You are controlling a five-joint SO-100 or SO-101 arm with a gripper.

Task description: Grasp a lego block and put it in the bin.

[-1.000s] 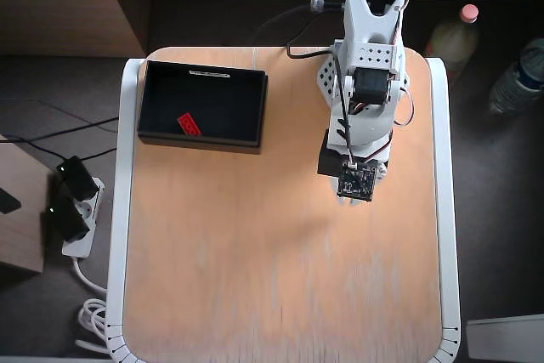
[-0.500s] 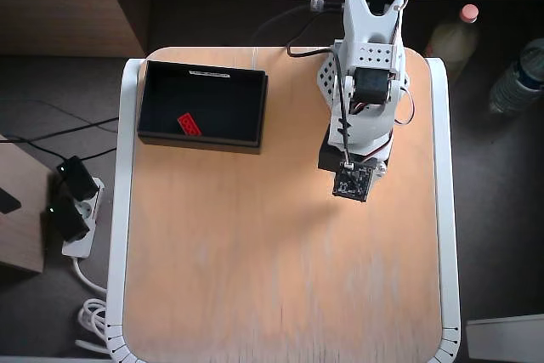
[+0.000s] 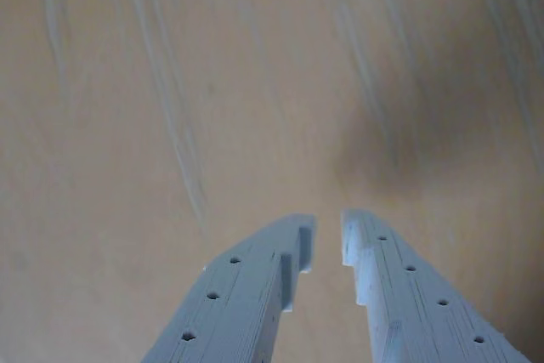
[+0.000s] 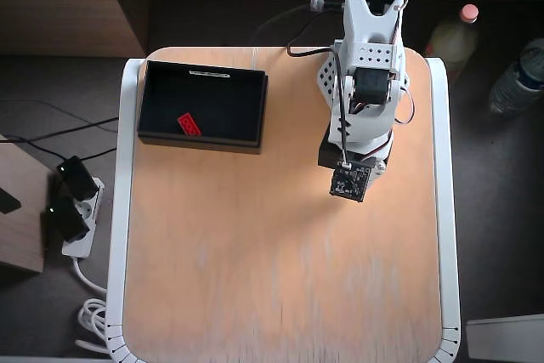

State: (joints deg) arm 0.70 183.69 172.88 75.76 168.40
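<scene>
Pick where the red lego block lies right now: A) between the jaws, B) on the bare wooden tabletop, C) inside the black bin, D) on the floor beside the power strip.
C: in the overhead view the lego block lies on the floor of the bin, while the wrist view shows nothing but bare table between the slightly parted jaws of the gripper.

A white-rimmed wooden table [image 4: 280, 278] carries the bin [image 4: 255, 116] and arm base [image 4: 336, 82]
</scene>
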